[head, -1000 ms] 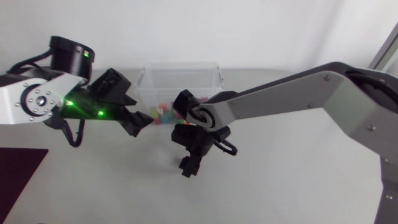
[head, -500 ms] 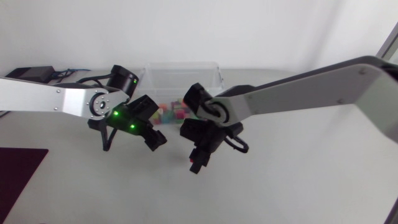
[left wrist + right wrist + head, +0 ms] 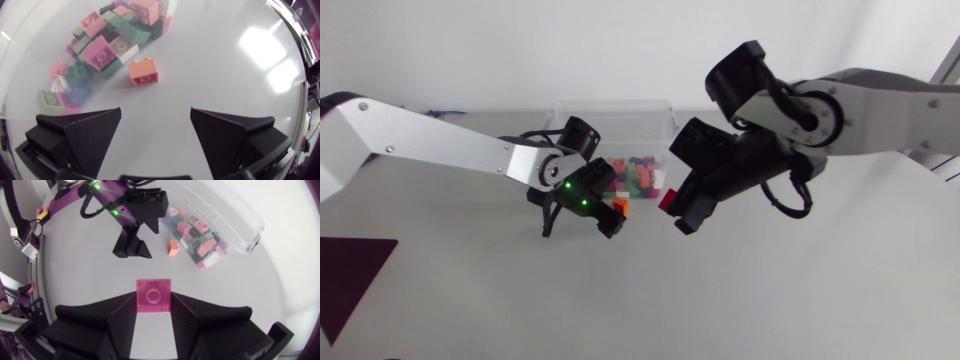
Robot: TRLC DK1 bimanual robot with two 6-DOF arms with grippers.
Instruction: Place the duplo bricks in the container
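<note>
A pile of coloured duplo bricks [image 3: 638, 180] lies inside the clear plastic container [image 3: 615, 118]. One orange brick [image 3: 619, 206] lies apart from the pile [image 3: 110, 40], just ahead of my left gripper [image 3: 608, 222], which hangs open over the table with nothing between its fingers. In the left wrist view that orange brick [image 3: 143, 72] sits beyond the left gripper [image 3: 155, 112]. To the right of the pile, raised off the table, my right gripper [image 3: 678, 210] is shut on a pink brick [image 3: 153, 296]. The right gripper [image 3: 153, 302] looks down on the container [image 3: 235, 215].
A dark purple mat [image 3: 350, 270] lies at the table's front left corner. The white table [image 3: 770, 290] stretches out to the front and right of both grippers.
My right gripper has shut on the pink brick and risen up and to the right. My left gripper has swung right, from beside the container to the orange brick.
</note>
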